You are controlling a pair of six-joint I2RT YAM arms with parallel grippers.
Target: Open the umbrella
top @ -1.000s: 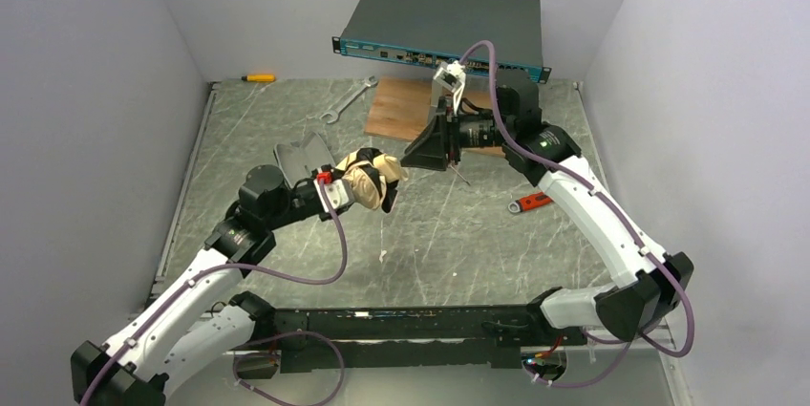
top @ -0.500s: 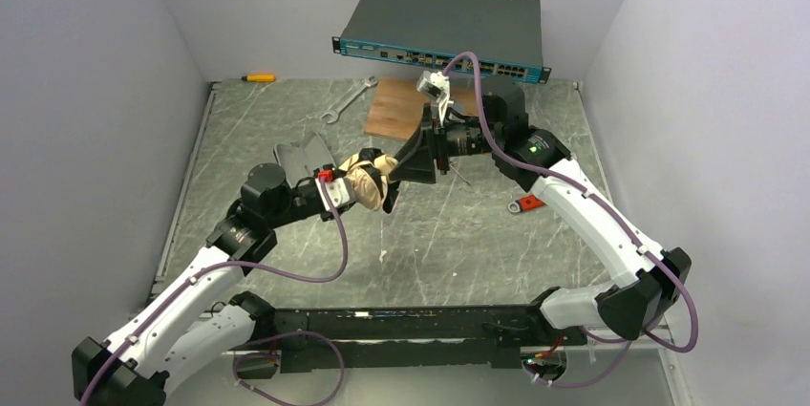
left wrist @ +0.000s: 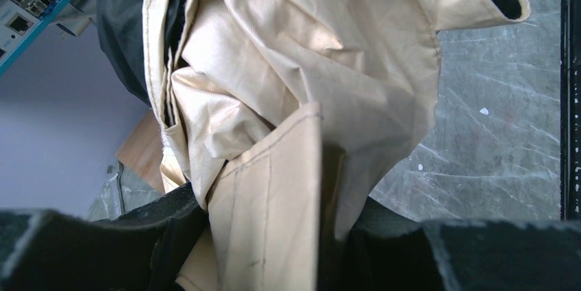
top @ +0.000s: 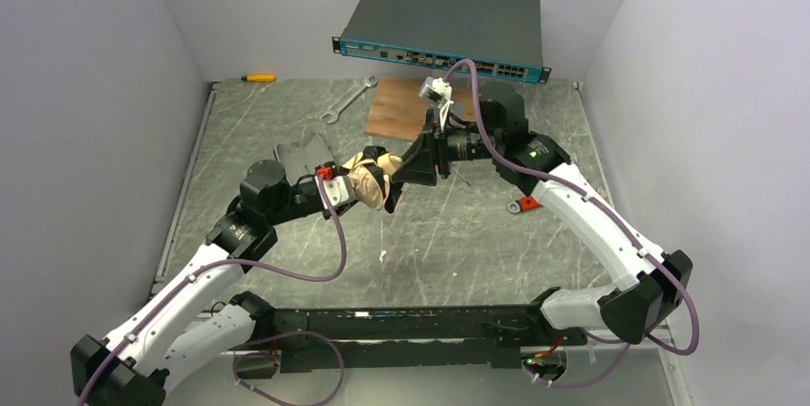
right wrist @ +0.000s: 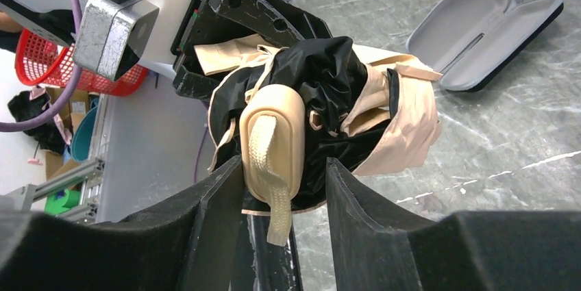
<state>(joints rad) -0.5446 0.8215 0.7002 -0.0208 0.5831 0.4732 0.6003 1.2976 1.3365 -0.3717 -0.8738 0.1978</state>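
Umbrella (top: 371,180), compact, cream-beige with black lining, unopened and bundled. I see it held over mid-counter (top: 458,234), between the two arms. Left tool (left wrist: 288,250), at the umbrella's 8 o'clock, is clenched on the crumpled fabric. Right tool (right wrist: 284,181), at its 3 o'clock, is released: it straddles the beige handle (right wrist: 272,142), one pad touching and a gap at the other. Woven strap (right wrist: 270,195) hangs from the handle. Open glasses case (top: 304,154) at the umbrella's 10 o'clock; network switch (top: 444,24) at 12.

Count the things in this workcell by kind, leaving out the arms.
Cream-beige folding umbrella: 1
Wrenches (silver metal wrench, red-handled wrench): 2
Yellow-handled tool: 1
Open grey glasses case: 1
Brown wooden board: 1
Dark-grey network switch box: 1
Total: 7
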